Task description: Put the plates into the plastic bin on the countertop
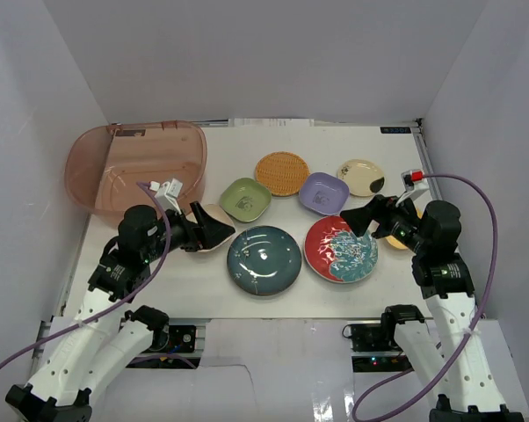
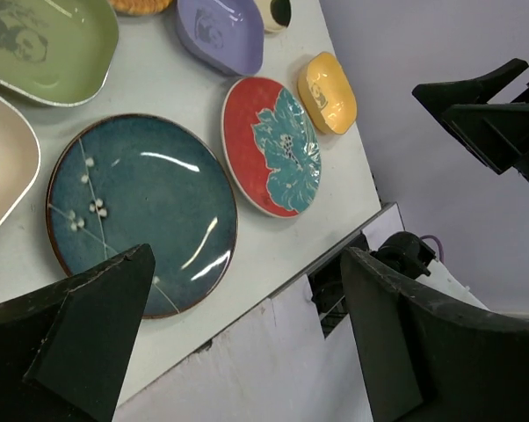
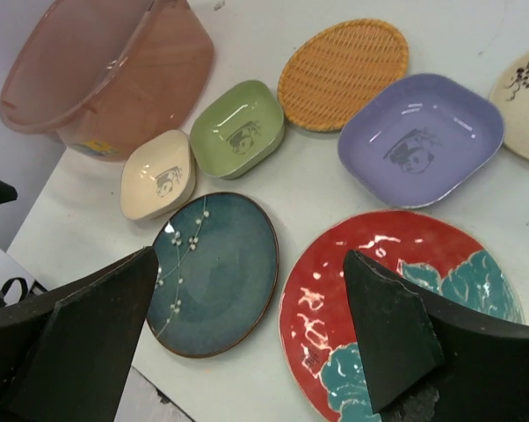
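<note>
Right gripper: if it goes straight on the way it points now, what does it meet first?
Most likely the pink bin across the table; the red plate lies below the open right gripper; how far above it the gripper hangs is unclear.

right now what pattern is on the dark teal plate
The dark teal plate has white blossoms on thin branches, clearest in the left wrist view.
</note>
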Action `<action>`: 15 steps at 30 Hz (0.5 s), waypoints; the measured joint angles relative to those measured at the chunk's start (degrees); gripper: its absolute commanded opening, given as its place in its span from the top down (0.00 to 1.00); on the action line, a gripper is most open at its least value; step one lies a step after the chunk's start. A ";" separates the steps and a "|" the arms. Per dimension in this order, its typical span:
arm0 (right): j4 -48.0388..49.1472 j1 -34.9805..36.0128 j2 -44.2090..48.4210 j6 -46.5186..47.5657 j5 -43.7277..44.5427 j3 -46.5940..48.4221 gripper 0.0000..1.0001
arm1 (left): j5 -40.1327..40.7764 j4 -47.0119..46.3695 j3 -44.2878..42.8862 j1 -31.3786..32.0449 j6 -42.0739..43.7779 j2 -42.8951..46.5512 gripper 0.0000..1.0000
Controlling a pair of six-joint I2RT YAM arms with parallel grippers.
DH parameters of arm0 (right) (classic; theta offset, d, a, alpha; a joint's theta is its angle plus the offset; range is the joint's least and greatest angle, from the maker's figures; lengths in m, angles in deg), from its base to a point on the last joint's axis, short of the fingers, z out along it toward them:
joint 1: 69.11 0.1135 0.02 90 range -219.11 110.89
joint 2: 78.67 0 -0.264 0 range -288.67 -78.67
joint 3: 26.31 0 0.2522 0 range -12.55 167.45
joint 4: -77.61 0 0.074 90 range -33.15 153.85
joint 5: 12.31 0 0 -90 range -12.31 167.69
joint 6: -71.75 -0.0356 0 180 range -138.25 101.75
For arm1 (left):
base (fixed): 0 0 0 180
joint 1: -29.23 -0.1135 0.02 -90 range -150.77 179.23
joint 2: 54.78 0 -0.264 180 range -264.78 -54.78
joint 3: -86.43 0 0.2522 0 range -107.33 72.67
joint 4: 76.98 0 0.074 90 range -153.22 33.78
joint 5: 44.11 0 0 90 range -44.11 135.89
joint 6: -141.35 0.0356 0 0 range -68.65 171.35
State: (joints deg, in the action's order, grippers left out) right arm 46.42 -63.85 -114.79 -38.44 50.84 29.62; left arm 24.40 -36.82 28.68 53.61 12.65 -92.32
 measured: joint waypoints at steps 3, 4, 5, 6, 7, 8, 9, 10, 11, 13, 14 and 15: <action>0.26 0.00 2.12 -1.07 -1.27 -2.97 0.11 | 0.07 2.51 0.92 0.00 -2.29 0.48 0.02; 0.37 0.00 2.36 -1.51 -1.68 -3.91 0.11 | 0.15 3.41 1.25 0.00 -2.91 0.48 0.02; 0.37 0.00 2.45 -1.88 -1.92 -4.66 0.12 | 0.28 4.55 1.66 0.00 -3.63 0.48 0.02; 0.37 0.00 2.69 -2.03 -2.03 -5.40 0.12 | 0.44 5.31 2.16 0.02 -4.31 0.48 0.02; 0.31 0.02 2.91 -2.23 -2.05 -5.90 0.13 | 0.79 6.29 2.86 0.00 -5.16 0.48 0.02; 0.42 0.04 3.06 -2.36 -2.08 -6.43 0.14 | 1.20 7.63 3.65 0.00 -6.01 0.46 0.02; 0.42 0.17 3.37 -2.47 -2.25 -6.99 0.14 | 1.53 8.72 4.37 0.00 -6.93 0.35 0.02; 0.42 0.26 3.82 -2.69 -2.45 -7.54 0.15 | 1.79 10.08 5.20 0.00 -7.93 0.17 0.02; 0.63 0.33 4.22 -2.93 -2.71 -8.11 0.15 | 2.19 11.34 5.99 0.00 -8.81 -0.02 0.04; 0.90 0.48 5.01 -3.32 -3.34 -9.44 0.15 | 3.06 13.22 7.74 0.00 -10.67 -0.44 0.09; 1.11 0.52 5.44 -3.48 -3.58 -10.19 0.16 | 3.39 13.99 8.72 0.00 -11.58 -0.48 0.11; 1.36 0.63 5.77 -3.65 -3.87 -10.86 0.16 | 3.89 14.49 9.77 0.00 -12.72 -0.35 0.15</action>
State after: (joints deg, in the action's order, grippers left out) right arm 47.78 -63.22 -109.02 -42.09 46.97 18.76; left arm 28.29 -22.33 38.45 53.61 -0.07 -92.67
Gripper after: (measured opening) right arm 0.848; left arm 0.902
